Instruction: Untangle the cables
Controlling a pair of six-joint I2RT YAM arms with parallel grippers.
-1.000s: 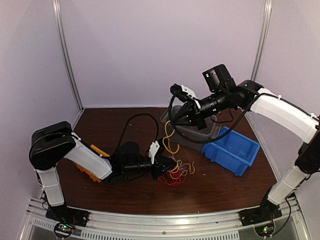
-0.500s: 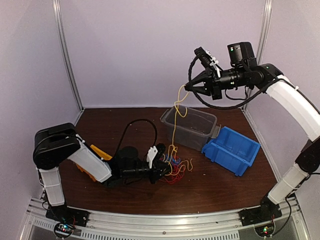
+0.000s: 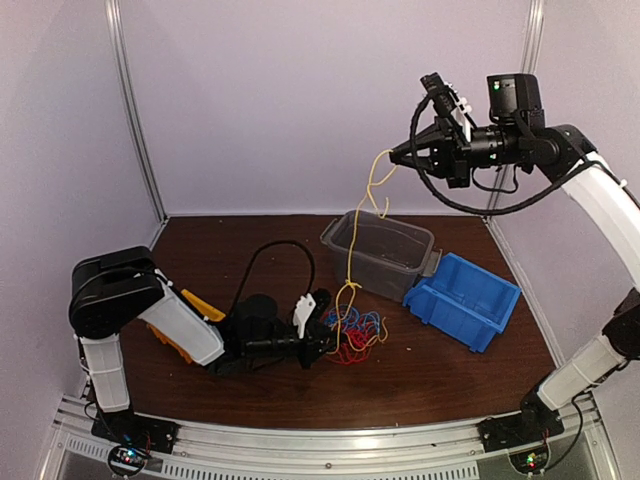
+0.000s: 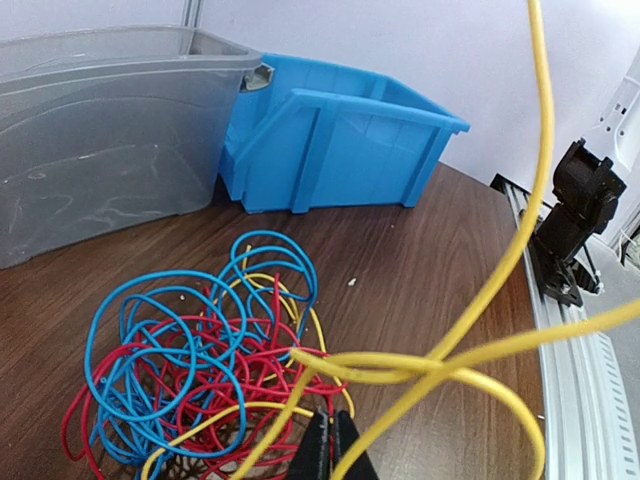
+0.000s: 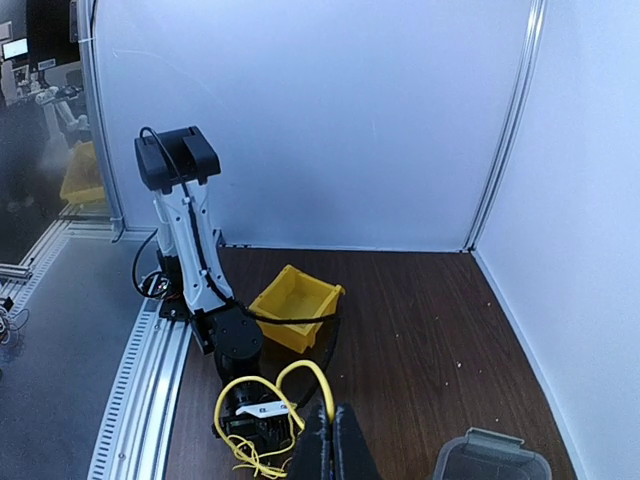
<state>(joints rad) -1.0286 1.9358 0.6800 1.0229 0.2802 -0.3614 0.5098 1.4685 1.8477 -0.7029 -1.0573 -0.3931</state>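
Cables (image 3: 352,335): one heap of yellow, red and blue wire on the tabletop (image 3: 450,372), just ahead of the left gripper (image 3: 322,338) and well below the right gripper (image 3: 397,157).

One yellow strand (image 3: 349,255) leaves the heap and climbs to the right gripper. Its long axis is near vertical, leaning toward that gripper at the top. We see the right fingers clamped on its upper part.

Left fingers (image 4: 330,452) are pressed together low at the heap. We judge they pinch the same strand near its root.

Left arm is nearer the knot. Our judgement is that the coming pull runs along the strand, away from the left gripper.

Counts:
- Yellow strand drawn out: one.
- Red loops (image 4: 215,420) and blue loops (image 4: 160,350): strands cannot be told apart.
- Beyond the left gripper: one clear tub (image 3: 342,226), one blue bin (image 3: 452,316).
- Behind the left gripper: one yellow bin (image 5: 296,306).
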